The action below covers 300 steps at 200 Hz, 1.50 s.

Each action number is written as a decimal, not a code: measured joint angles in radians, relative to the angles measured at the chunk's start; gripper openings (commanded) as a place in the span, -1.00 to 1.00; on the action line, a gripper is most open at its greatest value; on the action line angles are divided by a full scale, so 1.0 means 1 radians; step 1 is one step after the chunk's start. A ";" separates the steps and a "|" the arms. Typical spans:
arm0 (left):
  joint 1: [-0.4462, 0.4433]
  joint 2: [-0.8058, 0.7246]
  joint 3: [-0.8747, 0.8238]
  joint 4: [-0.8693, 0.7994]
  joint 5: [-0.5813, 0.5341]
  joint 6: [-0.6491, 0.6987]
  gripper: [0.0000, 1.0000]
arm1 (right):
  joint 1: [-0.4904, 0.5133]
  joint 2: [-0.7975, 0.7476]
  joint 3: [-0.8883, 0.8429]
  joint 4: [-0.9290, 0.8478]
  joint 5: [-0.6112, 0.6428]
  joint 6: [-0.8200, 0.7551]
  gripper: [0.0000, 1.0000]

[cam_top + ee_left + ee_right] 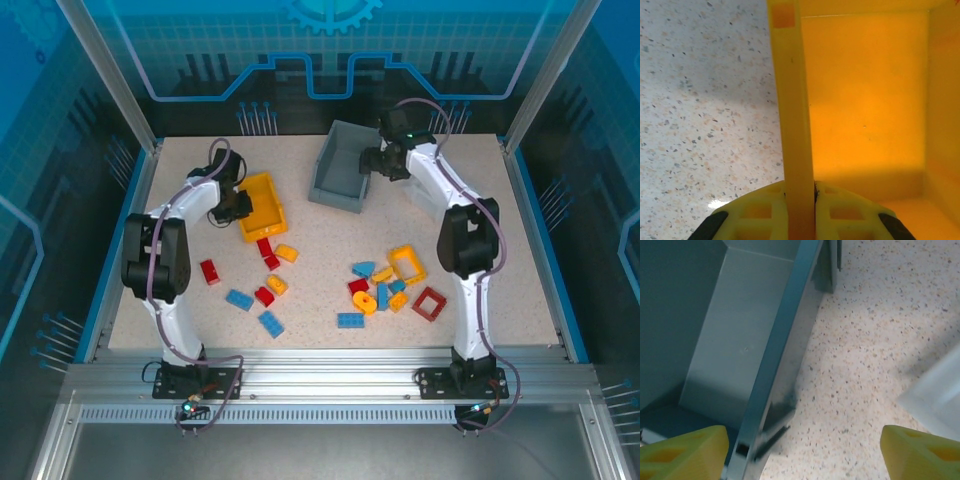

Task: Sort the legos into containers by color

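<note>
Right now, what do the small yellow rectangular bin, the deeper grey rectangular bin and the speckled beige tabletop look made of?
Small yellow rectangular bin: likely moulded plastic, smooth, faintly glossy thin wall.
Deeper grey rectangular bin: probably plastic too, satin sheen on thin rim.
Speckled beige tabletop: terrazzo-look laminate or stone composite; can't tell which.

counts on the bench (320,240)

three bins are seen from above: one yellow bin (263,203), one grey bin (336,170) and one clear whitish bin. loose legos are about eighteen: six red legos (210,271), six blue legos (239,299), six yellow-orange legos (287,252).
</note>
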 measured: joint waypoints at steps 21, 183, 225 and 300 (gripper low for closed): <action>-0.002 0.000 0.000 0.000 -0.002 0.000 -1.00 | 0.000 0.071 0.094 -0.036 0.002 -0.004 0.32; -0.045 0.152 0.224 -0.039 -0.003 0.137 -1.00 | 0.137 -0.044 -0.156 -0.008 0.127 -0.042 -0.62; -0.074 0.164 0.239 -0.039 0.002 0.148 -1.00 | 0.167 -0.052 -0.171 0.005 0.130 0.006 -0.61; -0.075 0.218 0.321 -0.069 0.013 0.164 -0.97 | 0.163 0.033 -0.004 -0.037 0.132 0.020 -0.34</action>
